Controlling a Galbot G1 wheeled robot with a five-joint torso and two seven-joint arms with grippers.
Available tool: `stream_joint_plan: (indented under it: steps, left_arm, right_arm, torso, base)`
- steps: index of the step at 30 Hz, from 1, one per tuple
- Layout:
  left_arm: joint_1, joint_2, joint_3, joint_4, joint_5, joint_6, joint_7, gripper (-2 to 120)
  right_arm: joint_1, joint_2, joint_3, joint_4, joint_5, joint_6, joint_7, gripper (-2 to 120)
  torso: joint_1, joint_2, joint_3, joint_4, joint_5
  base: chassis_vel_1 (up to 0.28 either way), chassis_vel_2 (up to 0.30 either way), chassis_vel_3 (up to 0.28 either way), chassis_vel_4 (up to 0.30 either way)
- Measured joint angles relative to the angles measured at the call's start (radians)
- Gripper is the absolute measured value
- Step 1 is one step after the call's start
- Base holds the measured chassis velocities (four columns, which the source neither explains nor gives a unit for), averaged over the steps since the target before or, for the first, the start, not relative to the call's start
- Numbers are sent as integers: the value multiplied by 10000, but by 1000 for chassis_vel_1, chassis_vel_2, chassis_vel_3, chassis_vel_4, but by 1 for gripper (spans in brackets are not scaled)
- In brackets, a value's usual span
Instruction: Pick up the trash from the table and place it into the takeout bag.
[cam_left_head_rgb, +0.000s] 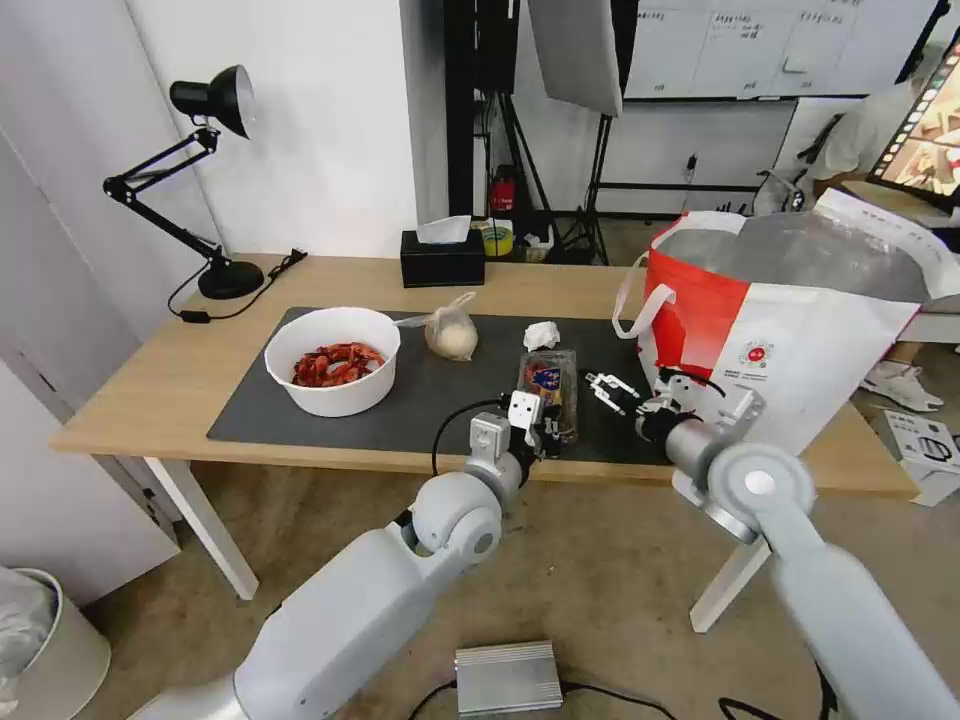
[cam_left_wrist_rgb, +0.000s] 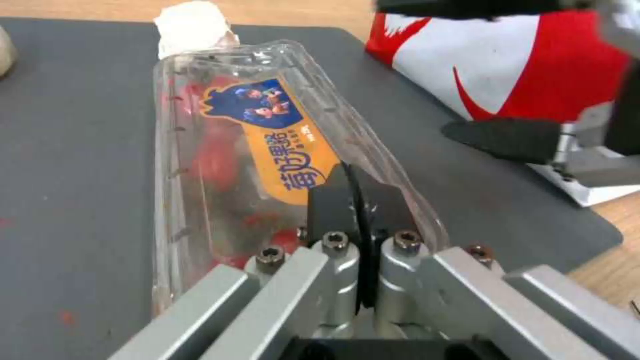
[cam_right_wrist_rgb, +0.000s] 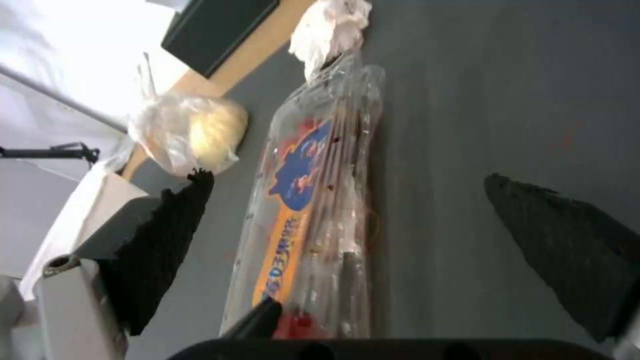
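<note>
The clamshell tray (cam_left_head_rgb: 548, 385) lies on the mat (cam_left_head_rgb: 440, 395), pinched at its near edge by the left gripper (cam_left_wrist_rgb: 359, 200). Just beside it, toward the takeout bag (cam_left_head_rgb: 800, 340), the right gripper (cam_left_head_rgb: 612, 388) is held with fingers apart. Beyond the tray lies the tissue (cam_left_head_rgb: 541, 335).

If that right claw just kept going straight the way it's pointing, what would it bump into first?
Probably the clear clamshell tray, which lies on the mat between the right gripper's open jaws. The left gripper already pinches its near end. Depth is hard to judge.
</note>
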Motion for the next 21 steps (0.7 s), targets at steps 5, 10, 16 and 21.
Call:
stream_joint_plan:
  steps: [5,10,16,21]
  left_arm:
    - [24,5,5,0,19,-6,4,0]
    - [60,-56,-7,14,80,-10,0,0]
    - [43,-80,-11,99,145,-46,20,0]
    - [93,-38,4,123,221,-192,64,0]
  right_arm:
    - [484,250,-242,-276,106,-195,486,100]
    - [1021,511,-526,-632,220,-365,1109,100]
    - [1304,756,-577,-912,228,-557,1250,100]
    - [1642,995,-681,-1266,215,-726,1532,100]
  torso:
    - [0,1,0,1,0]
    - [0,2,0,1,-1]
    - [0,1,0,0,0]
    - [0,1,0,0,0]
  base:
    - [0,0,0,0]
    - [0,0,0,0]
    - [0,0,0,0]
    - [0,0,0,0]
